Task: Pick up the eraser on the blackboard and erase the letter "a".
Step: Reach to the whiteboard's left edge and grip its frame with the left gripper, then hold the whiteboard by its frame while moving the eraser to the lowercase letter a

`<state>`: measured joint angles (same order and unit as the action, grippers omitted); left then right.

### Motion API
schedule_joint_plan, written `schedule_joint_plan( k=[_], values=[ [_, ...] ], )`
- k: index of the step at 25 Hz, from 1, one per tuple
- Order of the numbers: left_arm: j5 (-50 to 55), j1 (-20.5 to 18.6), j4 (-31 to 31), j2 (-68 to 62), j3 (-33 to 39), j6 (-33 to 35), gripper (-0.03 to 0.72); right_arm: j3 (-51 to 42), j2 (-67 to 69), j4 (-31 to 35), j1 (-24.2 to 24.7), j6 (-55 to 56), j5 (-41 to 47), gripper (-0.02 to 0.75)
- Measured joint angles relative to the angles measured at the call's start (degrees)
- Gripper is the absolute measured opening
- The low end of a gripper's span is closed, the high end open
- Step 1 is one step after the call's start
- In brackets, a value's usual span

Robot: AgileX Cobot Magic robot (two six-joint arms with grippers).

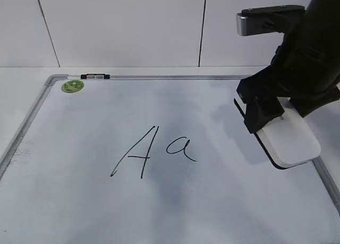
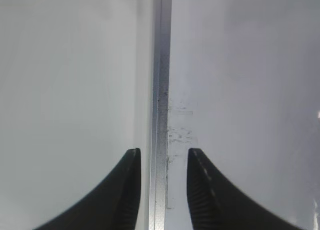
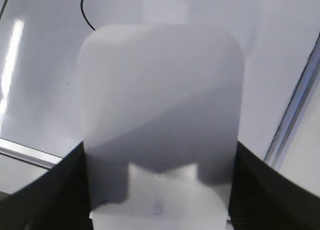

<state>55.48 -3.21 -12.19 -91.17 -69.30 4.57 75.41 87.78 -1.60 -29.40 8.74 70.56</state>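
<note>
The blackboard [image 1: 159, 201] lies flat on a white desk [image 1: 21, 79] beneath a white panelled wall [image 1: 122, 26]; its white surface carries grey smears. The letter "a" [image 1: 180, 148] stands just right of a taller capital "A" [image 1: 135, 153], both intact. The right end effector [image 1: 265, 108] clamps the eraser [image 1: 289, 140] near the board's right frame. The left end effector [image 2: 162, 190] is narrowly parted, empty, high above the frame [image 2: 160, 89]. Green sticker [image 1: 72, 86] and clip [image 1: 94, 75] at far-left corner

Smooth matt white plastic eraser [image 1: 291, 139], brushed silver metal frame on glossy smudged blackboard [image 1: 159, 212], ribbed blk claw fingers [image 2: 205, 190]
</note>
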Motion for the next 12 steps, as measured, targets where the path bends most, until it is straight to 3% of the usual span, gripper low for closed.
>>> schedule_joint_plan(
  k=[12],
  values=[
    [3.42,0.21,-0.14,-16.10,-7.72,0.13,0.239,0.00,0.00,-1.03,0.00,0.00,0.00,0.533]
  ],
)
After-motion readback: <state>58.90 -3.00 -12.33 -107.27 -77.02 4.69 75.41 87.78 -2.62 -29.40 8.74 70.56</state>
